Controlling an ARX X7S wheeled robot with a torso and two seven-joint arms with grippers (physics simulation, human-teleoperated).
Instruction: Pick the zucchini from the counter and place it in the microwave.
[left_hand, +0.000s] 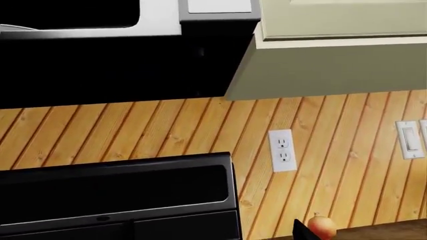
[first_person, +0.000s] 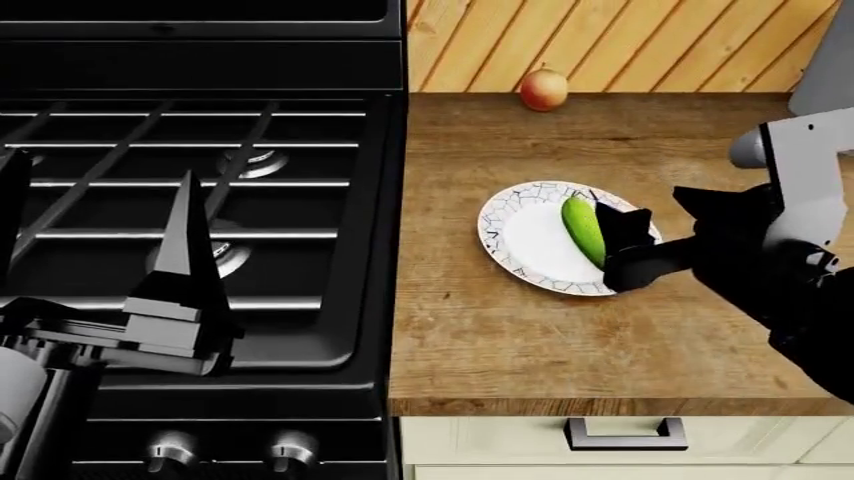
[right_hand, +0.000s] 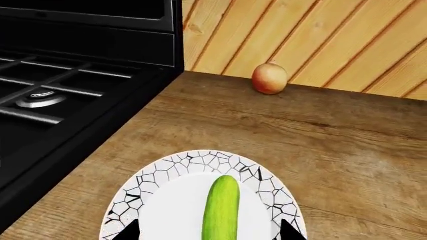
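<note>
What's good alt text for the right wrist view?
A green zucchini lies on a white plate with a black crackle-pattern rim, between the two dark tips of the open right gripper. The plate sits on a wooden counter, with an apple by the plank wall behind and a black gas stove alongside.

My right gripper (first_person: 638, 243) stands spread at the right side of the plate (first_person: 514, 245), its tips flanking the zucchini (first_person: 582, 229). Bare counter (first_person: 534, 345) lies near and far of the plate. The apple (first_person: 543, 89) sits far back by the wall. The stove (first_person: 200, 190) bounds the left, under my left gripper (first_person: 167, 300).
</note>
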